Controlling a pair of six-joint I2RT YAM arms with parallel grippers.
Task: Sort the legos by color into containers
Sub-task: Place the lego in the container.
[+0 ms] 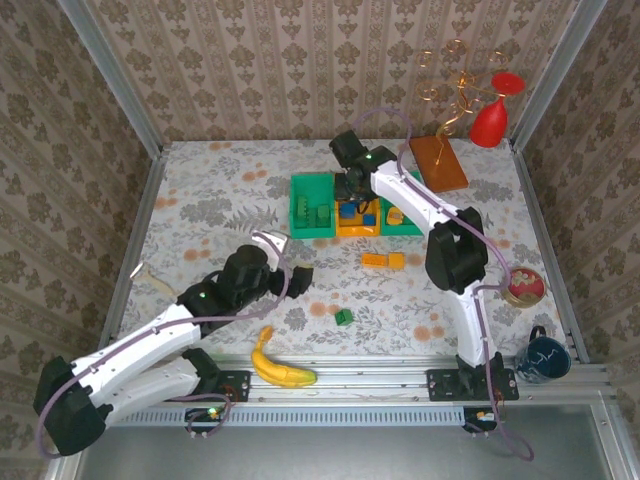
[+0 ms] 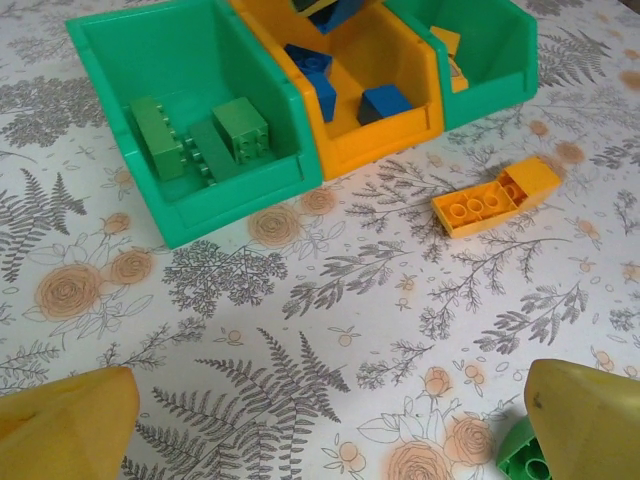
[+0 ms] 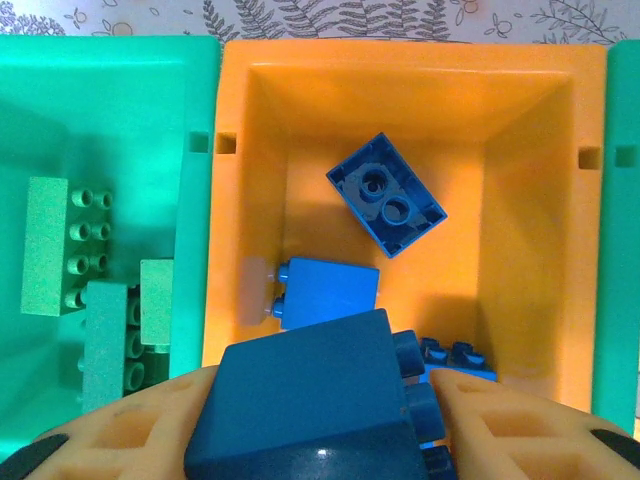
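Right wrist: right tool (image 3: 320, 435) is clamped on a blue brick (image 3: 310, 395), hanging over the orange bin (image 3: 400, 55), inside its walls, with other blue bricks below and ahead of it. Judgement: the spot is good. Spread the jaws fully, then lift straight up so nothing drags toward the green bin (image 3: 110, 60) beside it. Brick is on its side, studs facing one finger; long axis looks to run along the fingers, can't confirm. Left tool (image 2: 325, 430) stands wide apart, empty, over the desk (image 2: 330, 300), with a green brick (image 2: 525, 462) just beside one finger.
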